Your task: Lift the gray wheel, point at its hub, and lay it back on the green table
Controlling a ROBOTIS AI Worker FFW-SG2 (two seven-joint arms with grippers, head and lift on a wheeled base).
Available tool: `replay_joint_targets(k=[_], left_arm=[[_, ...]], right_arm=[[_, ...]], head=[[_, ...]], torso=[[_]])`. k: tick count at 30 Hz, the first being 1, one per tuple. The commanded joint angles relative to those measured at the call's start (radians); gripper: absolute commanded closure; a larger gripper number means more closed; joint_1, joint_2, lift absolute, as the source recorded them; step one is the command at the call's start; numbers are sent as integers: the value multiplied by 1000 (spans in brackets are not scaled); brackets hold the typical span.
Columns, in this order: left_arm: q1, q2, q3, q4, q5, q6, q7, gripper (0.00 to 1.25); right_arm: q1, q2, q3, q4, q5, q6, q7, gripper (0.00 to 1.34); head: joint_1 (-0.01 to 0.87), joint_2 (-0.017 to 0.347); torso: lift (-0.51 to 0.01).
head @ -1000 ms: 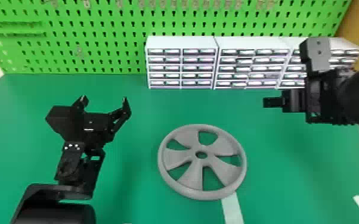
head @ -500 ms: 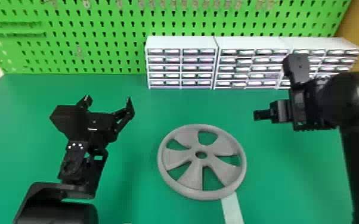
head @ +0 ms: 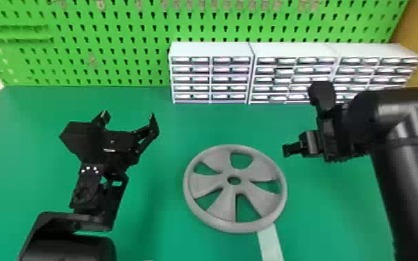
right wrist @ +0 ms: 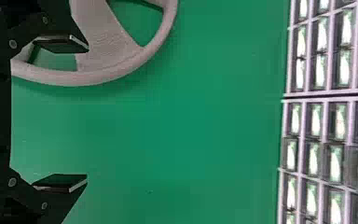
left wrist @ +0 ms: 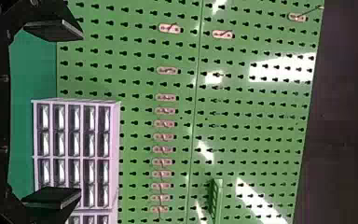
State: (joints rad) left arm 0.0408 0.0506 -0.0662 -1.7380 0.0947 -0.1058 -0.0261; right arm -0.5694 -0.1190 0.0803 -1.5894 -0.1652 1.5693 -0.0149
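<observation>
Approach to the gray wheel (head: 218,180), flat on the worktop (head: 340,208), appears in hand; next move calls for straddling its rim. Left end effector (head: 128,116), left of the wheel, points forward, wide and empty. Right end effector (right wrist: 87,112), right of the wheel's far side, points inward, wide and empty.

- The right arm (head: 399,180) hid part of the white drawer cabinets (head: 295,50) and ran off the head view's edge.
- The left arm (head: 73,248) and the pale strip (head: 270,243) were cut off at its bottom.
- In the right wrist view, the wheel (right wrist: 102,56) was cropped and partly covered by the right gripper (head: 286,150).
- The drawers' contents were too blurred to tell.
</observation>
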Motion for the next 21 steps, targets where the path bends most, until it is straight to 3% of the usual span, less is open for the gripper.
replay_joint_targets(k=[1,11,21], left_arm=[[4,0,3,0,5,0,0,113],[-1,0,2,0,6,-2,0,111],[-1,0,2,0,6,0,0,111]], right_arm=[[-24,9,26,80,0,-5,0,295],[-53,30,59,215,6,-80,1,294],[-58,36,76,292,10,-109,0,294]], head=[[692,48],[692,48],[692,48]], torso=[[-93],[-93],[-93]])
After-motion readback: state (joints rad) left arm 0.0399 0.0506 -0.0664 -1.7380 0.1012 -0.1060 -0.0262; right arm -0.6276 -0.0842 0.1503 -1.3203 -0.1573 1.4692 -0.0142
